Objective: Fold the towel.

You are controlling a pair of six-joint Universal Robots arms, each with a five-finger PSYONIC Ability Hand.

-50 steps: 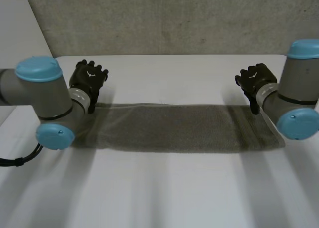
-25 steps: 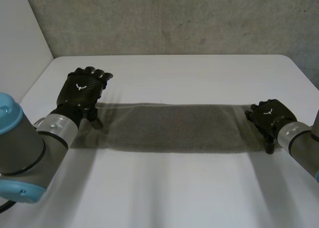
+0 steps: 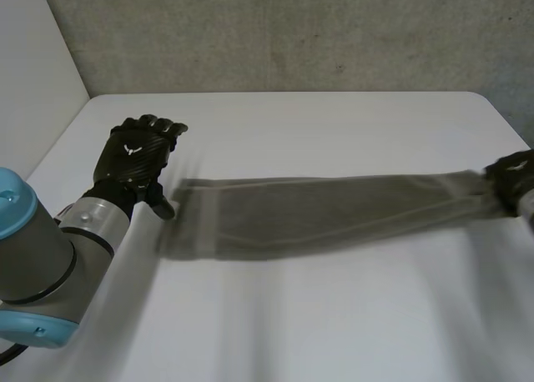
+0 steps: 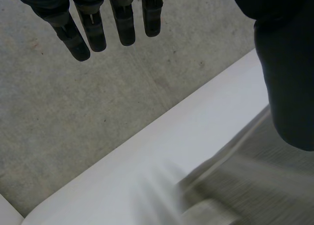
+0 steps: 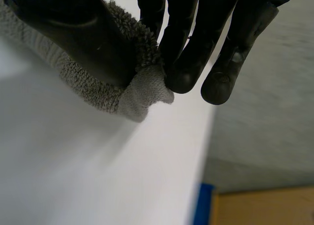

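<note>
Grey towel (image 3: 334, 211) stretched out long and narrow across the white table (image 3: 334, 123), running from near the left edge to the right edge, somewhat closer to the far edge than to the near one. Folded lengthwise, going by the layered long edge in the head view. Left end flat on the surface and blurred.

Right hand (image 3: 513, 175) at the table's right edge, clamped on the towel's right end. In the right wrist view, thumb (image 5: 73, 33) on one side and fingers (image 5: 186, 48) on the other, pinching a bunched corner of the towel (image 5: 98, 95) between them. Corner looks raised just off the surface (image 5: 73, 171) there, with a shadow under it.

Left hand (image 3: 133, 158) by the left edge, toward the far left corner, just beside the towel's left end. Holding nothing. Fingers loosely spread and relaxed, palm down, thumb pointing at the towel's far left corner. Cannot tell whether thumb and cloth touch. In the left wrist view, fingers (image 4: 93, 23) straight and parted, thumb (image 4: 289, 63) apart from them, blurred towel (image 4: 255, 185) lying under the thumb on the table (image 4: 171, 156).

Left arm (image 3: 42, 257) coming in over the near left corner. Concrete wall (image 3: 292, 32) behind the far edge.
</note>
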